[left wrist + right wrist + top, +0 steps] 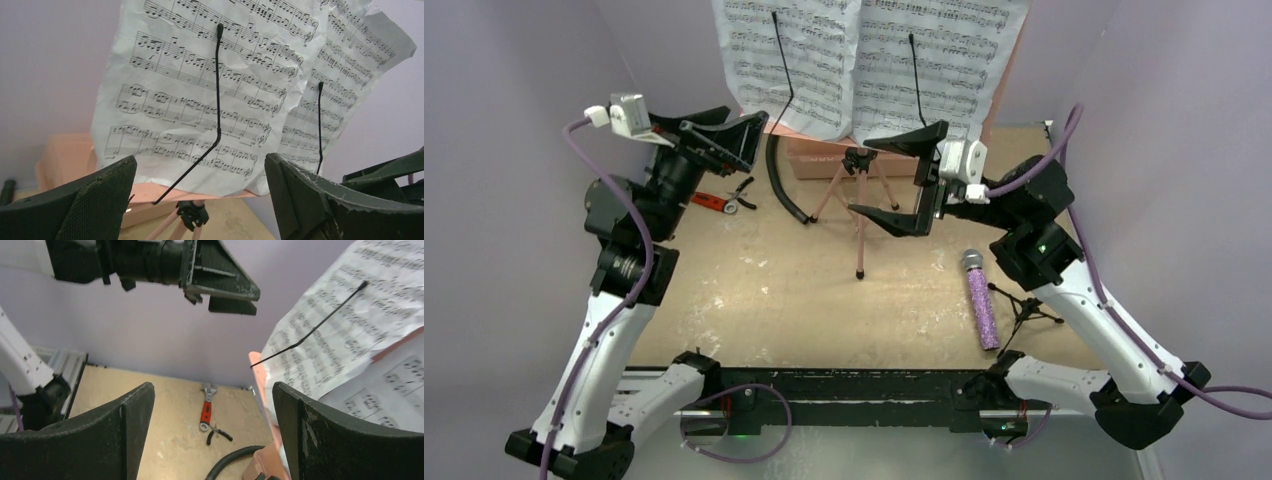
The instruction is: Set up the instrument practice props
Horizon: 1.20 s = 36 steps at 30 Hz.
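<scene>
The pink music stand (pixel 860 205) stands on its tripod legs at the back middle of the table. White sheet-music pages (pixel 869 55) rest on it under two black wire holders; they also show in the left wrist view (pixel 200 100) and the right wrist view (pixel 345 335). The purple glittery microphone (pixel 980 300) lies flat right of the stand, with the small black tripod mic stand (pixel 1024 310) lying beside it. My left gripper (pixel 736 135) is open and empty, raised just left of the pages. My right gripper (pixel 902 180) is open and empty, just right of the stand's post.
A red-handled wrench (pixel 205 407) and pliers (pixel 217 432) lie at the back left of the table (pixel 764 290). A black hose (pixel 782 185) curves beside a pink box (pixel 814 160) behind the stand. Purple walls close in the sides and back.
</scene>
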Available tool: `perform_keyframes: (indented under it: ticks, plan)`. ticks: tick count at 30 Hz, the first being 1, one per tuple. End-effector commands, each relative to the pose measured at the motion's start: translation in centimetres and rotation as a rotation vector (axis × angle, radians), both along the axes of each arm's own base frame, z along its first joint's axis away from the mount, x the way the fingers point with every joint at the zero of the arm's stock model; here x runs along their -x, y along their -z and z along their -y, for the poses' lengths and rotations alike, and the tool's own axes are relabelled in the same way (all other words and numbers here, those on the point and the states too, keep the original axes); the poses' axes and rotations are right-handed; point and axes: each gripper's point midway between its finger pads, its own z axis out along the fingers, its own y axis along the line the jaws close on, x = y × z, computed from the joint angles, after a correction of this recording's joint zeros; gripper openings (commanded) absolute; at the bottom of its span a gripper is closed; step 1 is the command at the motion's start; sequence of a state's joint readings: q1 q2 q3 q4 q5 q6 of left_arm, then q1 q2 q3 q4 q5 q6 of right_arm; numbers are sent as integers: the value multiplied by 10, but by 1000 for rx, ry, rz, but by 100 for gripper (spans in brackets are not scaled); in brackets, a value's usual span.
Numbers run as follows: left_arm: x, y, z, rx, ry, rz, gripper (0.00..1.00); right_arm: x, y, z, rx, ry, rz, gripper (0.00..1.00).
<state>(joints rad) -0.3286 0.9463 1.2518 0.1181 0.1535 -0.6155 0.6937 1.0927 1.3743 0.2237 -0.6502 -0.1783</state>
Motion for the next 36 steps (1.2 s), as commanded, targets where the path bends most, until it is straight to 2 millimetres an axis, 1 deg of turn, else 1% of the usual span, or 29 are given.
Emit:
perform_keyframes:
  ticks: [1, 3, 6, 7, 11, 13, 18, 20, 22, 24, 26, 28, 31, 36]
  plan:
    - [7, 21, -27, -61, -149, -3, 98, 28, 12, 4, 43, -89, 148, 90]
    - [11, 35, -38, -65, -197, -23, 98, 30, 29, 4, 79, -100, 143, 91]
    - [14, 62, -49, -75, -251, -67, 99, 30, 62, 4, 145, -103, 114, 92]
    - [12, 76, -52, -84, -268, -96, 99, 28, 74, 4, 167, -98, 97, 92]
    - [9, 120, -58, -123, -302, -203, 99, 22, 123, 8, 221, -53, 12, 93]
    - [7, 137, -59, -134, -309, -247, 99, 19, 143, 13, 231, -18, -24, 94]
    - [-2, 180, -65, -162, -354, -371, 99, 2, 189, 30, 258, 142, -131, 95]
    - [-5, 193, -65, -169, -356, -404, 99, -4, 199, 40, 240, 208, -180, 95]
    - [-7, 202, -61, -177, -344, -427, 99, -12, 204, 50, 201, 291, -243, 95]
    - [-10, 209, -58, -178, -332, -447, 99, -14, 215, 57, 168, 332, -336, 95]
    - [-12, 214, -55, -179, -319, -457, 99, -26, 223, 69, 111, 436, -436, 95]
    - [-15, 216, -53, -178, -313, -459, 99, -36, 236, 84, 46, 547, -584, 95]
    - [-20, 218, -50, -172, -309, -464, 99, -49, 253, 105, -28, 700, -758, 94]
    - [-27, 222, -45, -166, -294, -480, 99, -69, 273, 135, -51, 964, -911, 96]
